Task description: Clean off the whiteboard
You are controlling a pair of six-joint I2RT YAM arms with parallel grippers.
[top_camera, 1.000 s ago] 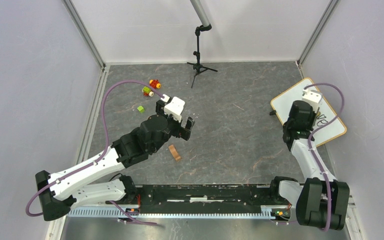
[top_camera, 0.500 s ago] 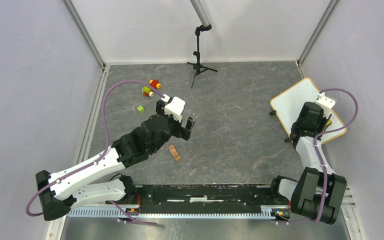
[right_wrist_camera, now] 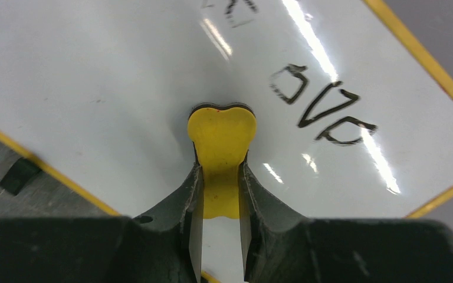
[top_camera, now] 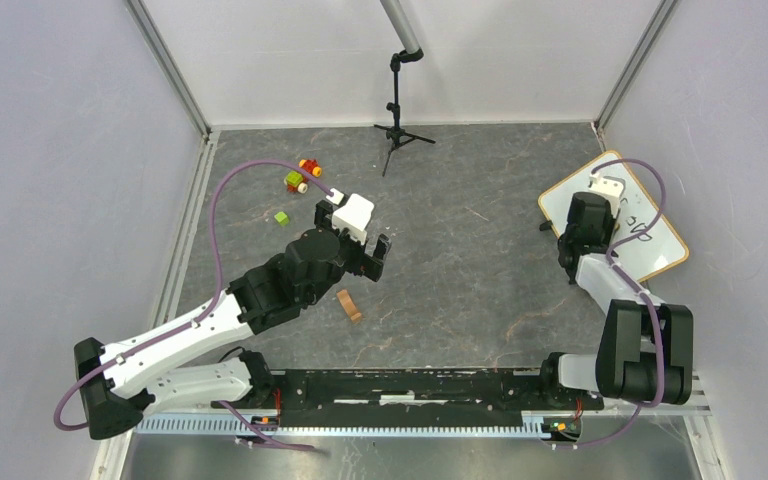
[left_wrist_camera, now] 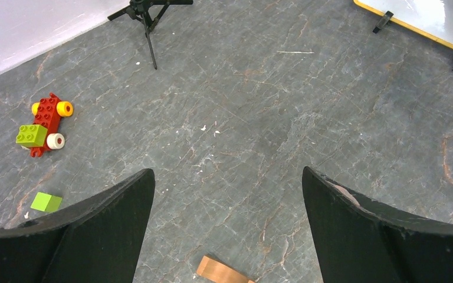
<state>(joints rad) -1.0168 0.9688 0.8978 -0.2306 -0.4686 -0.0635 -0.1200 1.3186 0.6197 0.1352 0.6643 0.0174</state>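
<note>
The whiteboard lies at the table's right edge, white with a yellow-tan frame; its near corner also shows in the left wrist view. Dark handwriting sits on its right part. My right gripper is shut on a yellow eraser whose head is pressed flat on the whiteboard, left of the writing. From above, the right gripper is over the board's upper left part. My left gripper hangs open over bare table, holding nothing; in the top view the left gripper is left of centre.
A red toy vehicle with a green brick and a green cube lie at the left. A tan wooden block sits just below the left gripper. A black tripod stands at the back. Walls close in on both sides.
The right gripper swept with the eraser to the board's right side, then back to its upper left. The board shifted slightly. The left arm barely moved.
</note>
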